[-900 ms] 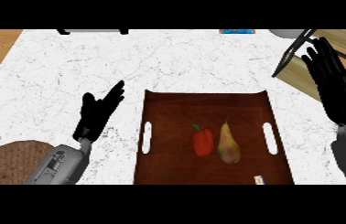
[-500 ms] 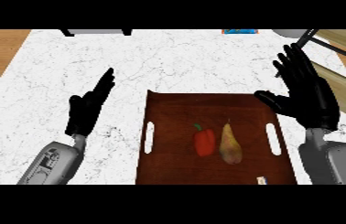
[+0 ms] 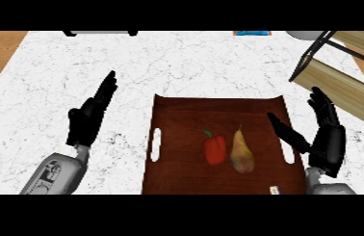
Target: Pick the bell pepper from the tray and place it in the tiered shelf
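Red and still untouched, the bell pepper [image 3: 214, 148] lies near the middle of the dark wooden tray [image 3: 185, 114] in the lower centre of the frame, just beside a yellow pear [image 3: 241, 148]. We judge the task barely begun: nothing is lifted, and picking and placing both remain. Our right hand [image 3: 323, 136] hovers over the tray's right edge, fingers spread and thumb pointing inward, holding nothing. Our left hand [image 3: 89, 117] rests at the left of the frame, fingers straight. We count one pepper, one pear, one tray, and one tiered shelf [image 3: 334, 69] at the upper right.
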